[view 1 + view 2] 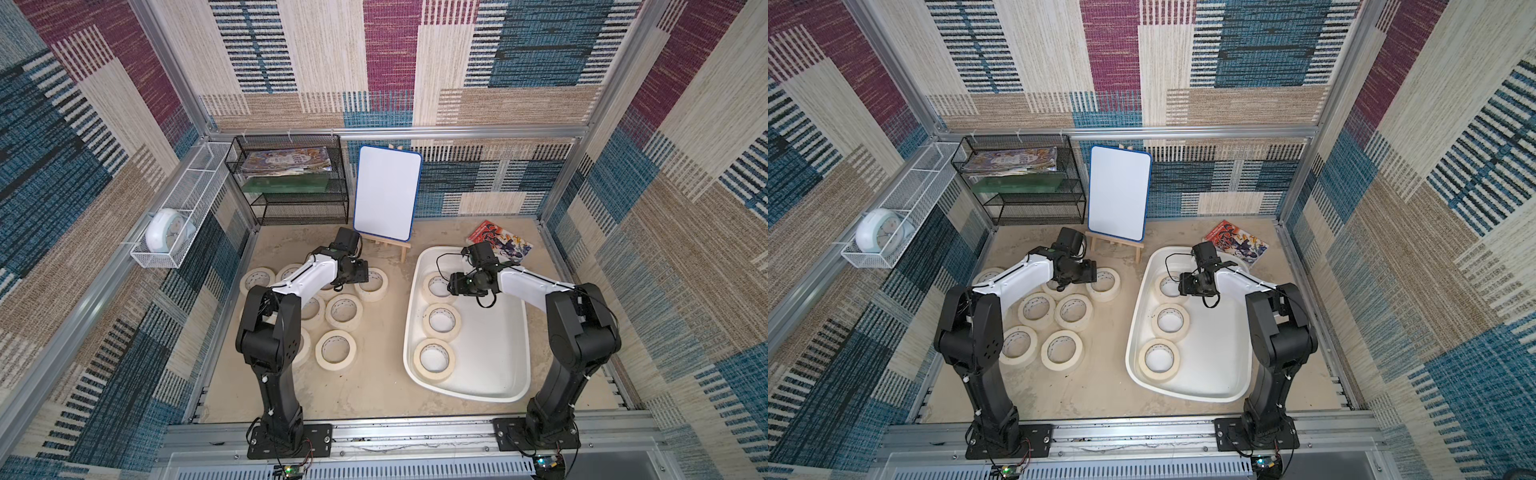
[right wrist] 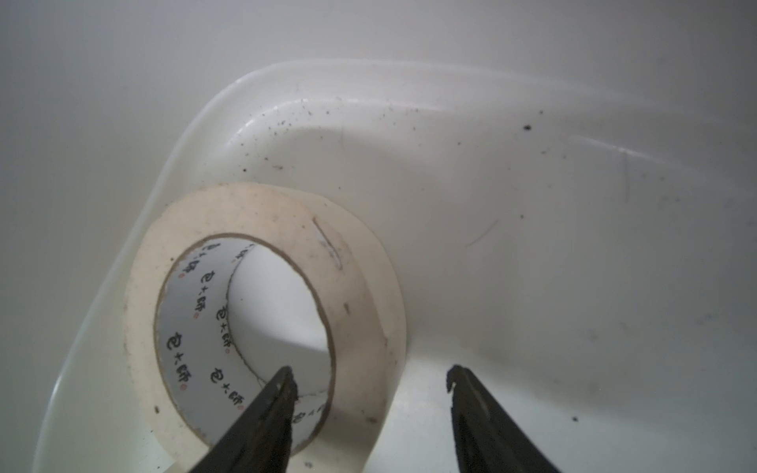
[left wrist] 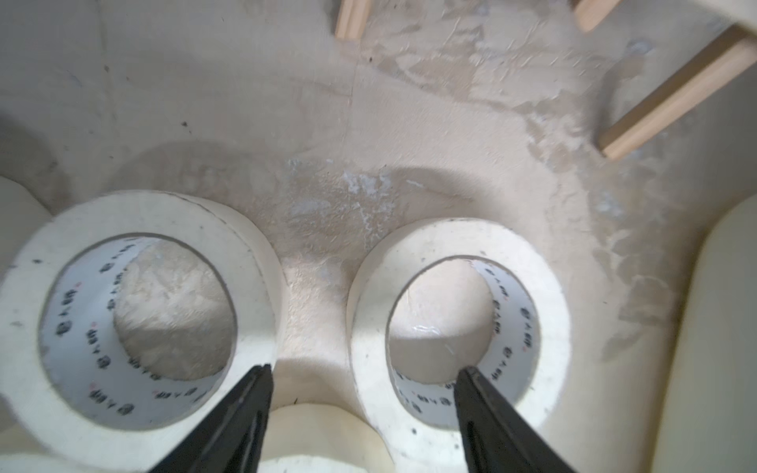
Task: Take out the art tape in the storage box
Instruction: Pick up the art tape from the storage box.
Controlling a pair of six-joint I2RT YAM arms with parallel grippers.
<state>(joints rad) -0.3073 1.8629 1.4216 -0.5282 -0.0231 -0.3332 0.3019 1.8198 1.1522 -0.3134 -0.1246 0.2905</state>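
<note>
And here's the storage box (image 1: pixel 478 397), white and shallow, with 3 rolls of art tape lying flat in a row along its left wall: the far roll (image 1: pixel 427 291), the middle roll (image 1: pixel 427 323) and the near roll (image 1: pixel 417 360).

The right gripper (image 2: pixel 369 370) hangs over the far roll, the one tucked into the box's far-left corner. Its fingers (image 2: pixel 262 409) are spread and straddle the ring's wall: 1 dips into the white core, the other sits outside over the box floor. There's a gap on both sides, so nothing is pinched.

Over to the left of the box, on the sandy table (image 1: pixel 374 386), at least 7 loose rolls (image 1: pixel 336 366) lie flat in a cluster. The left gripper (image 3: pixel 363 370) hovers over the end of that cluster nearest the box, fingers wide apart and holding nothing. 1 tip is above the rim of the inner roll (image 3: pixel 143 213), the other above the core of the outer roll (image 3: pixel 463 237), the one closest to the box.

Beyond the box's far-left corner, a whiteboard (image 1: pixel 388 193) stands on a wooden easel (image 1: pixel 405 249). Just past the box's far rim lies a comic book (image 1: pixel 498 243).
</note>
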